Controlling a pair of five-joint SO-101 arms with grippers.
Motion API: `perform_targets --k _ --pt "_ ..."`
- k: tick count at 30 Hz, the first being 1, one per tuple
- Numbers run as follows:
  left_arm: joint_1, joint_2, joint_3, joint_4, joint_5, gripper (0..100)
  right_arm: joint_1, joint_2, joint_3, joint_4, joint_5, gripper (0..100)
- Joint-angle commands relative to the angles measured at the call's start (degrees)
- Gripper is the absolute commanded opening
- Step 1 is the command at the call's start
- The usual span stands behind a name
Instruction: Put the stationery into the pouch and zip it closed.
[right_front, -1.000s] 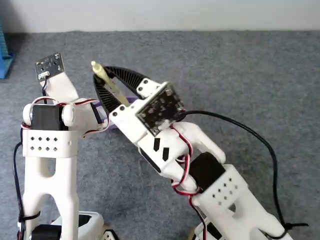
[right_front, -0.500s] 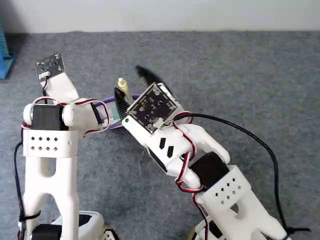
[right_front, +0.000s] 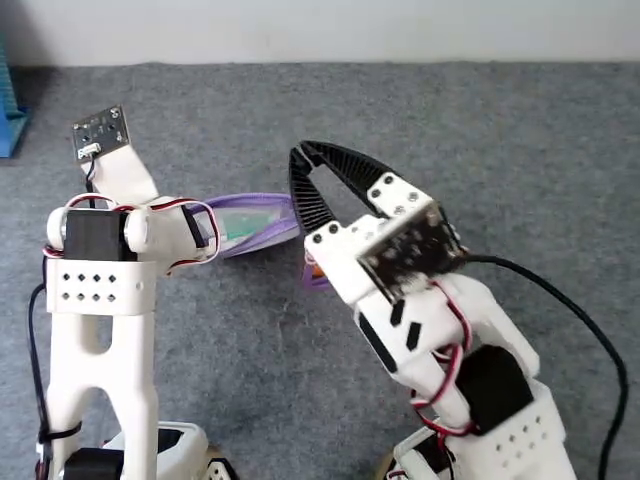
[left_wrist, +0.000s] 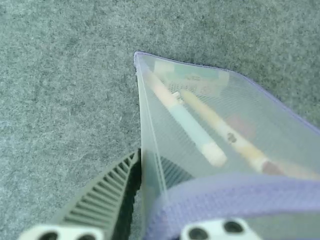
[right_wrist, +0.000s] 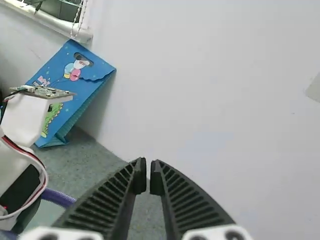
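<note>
Right pincer (right_front: 298, 152): swung away from the pouch mouth since a second ago. The pen it carried then is no longer in it, and its tips are now almost together on nothing.
Pouch (right_front: 255, 214): held up above the grey bench (right_front: 480, 150) between the arms, one edge clamped in the left pincer (left_wrist: 140, 162).
Contents: two pens (left_wrist: 187, 122) visible through the mesh.
Status, judged: loading done or nearly so; zip closure outstanding.
</note>
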Motion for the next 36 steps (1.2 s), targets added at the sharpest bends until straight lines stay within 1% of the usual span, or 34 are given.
perform_targets --k 1,3,4,8,12,16,19,20,22,25,28,32,36 --pt "-0.26 1.41 -0.04 1.58 0.70 1 1.45 -1.63 -2.81 1.01 -0.62 0.9" --pt "-0.26 1.41 -0.04 1.58 0.70 1 4.44 -1.63 -2.81 4.62 -1.23 0.8" --pt "-0.35 1.41 -0.04 1.58 0.70 1 6.20 -1.54 -2.81 6.81 -3.25 0.8" --pt "-0.53 1.41 -0.04 1.58 0.70 1 15.43 -0.57 -0.79 18.33 -16.09 0.8" --pt "-0.53 1.41 -0.04 1.58 0.70 1 24.31 5.58 1.05 28.97 -17.49 0.8" --pt "-0.53 1.41 0.84 1.58 0.70 1 29.14 17.01 0.97 34.42 -16.97 1.3" --pt "-0.44 1.41 2.59 1.58 0.70 1 30.90 26.24 0.97 35.74 -13.45 1.7" --pt "-0.44 1.41 2.95 1.58 0.70 1 31.34 28.79 0.97 35.74 -12.40 3.4" --pt "-0.53 1.14 3.30 1.58 0.70 1 31.52 33.71 0.44 35.56 -9.67 9.9" --pt "-0.53 1.05 3.30 1.58 0.70 1 31.08 39.34 -1.93 36.00 -4.66 22.6" --pt "-0.53 1.32 3.30 1.58 0.70 1 29.32 43.91 -4.13 36.00 1.85 31.9" --pt "-0.26 1.41 3.30 1.58 0.70 1 25.98 49.45 -5.01 35.38 8.00 33.6" --pt "-0.35 1.41 3.30 1.58 0.70 1 22.90 54.90 -5.27 32.40 8.97 33.6"
